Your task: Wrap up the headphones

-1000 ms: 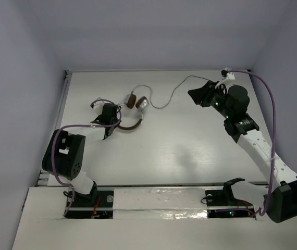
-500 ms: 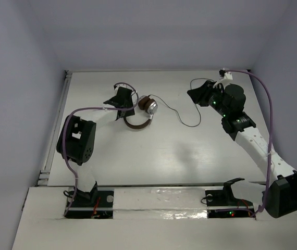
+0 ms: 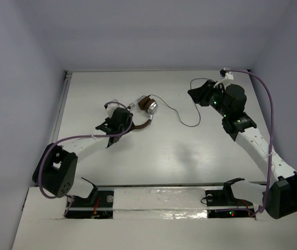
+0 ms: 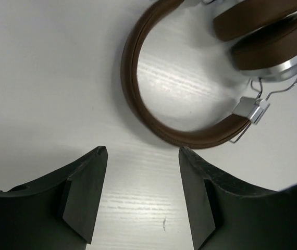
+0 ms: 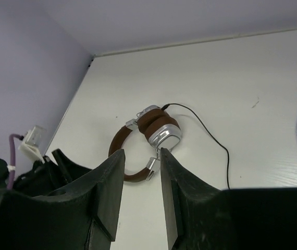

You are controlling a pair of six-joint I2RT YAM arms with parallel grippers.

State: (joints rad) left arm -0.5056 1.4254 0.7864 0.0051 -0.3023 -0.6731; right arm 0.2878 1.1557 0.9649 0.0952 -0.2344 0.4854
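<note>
Item: headphones (image 3: 144, 108), lying on the table (image 3: 164, 156) left of centre, toward the far side. We see the cord (image 3: 182, 119) trailing right. Left gripper (image 4: 142, 151): jaws released, empty, tips just near of the headband. Right gripper (image 5: 140, 156): far right, jaws narrowly parted; we see nothing between them.

White-linked arms (image 3: 256, 146) carry black joints (image 3: 60, 169), purple cables (image 3: 273, 112) and black end effectors (image 4: 142, 151).

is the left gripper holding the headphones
No, the left gripper is open and empty, and the headphones lie on the table just beyond it.
</note>
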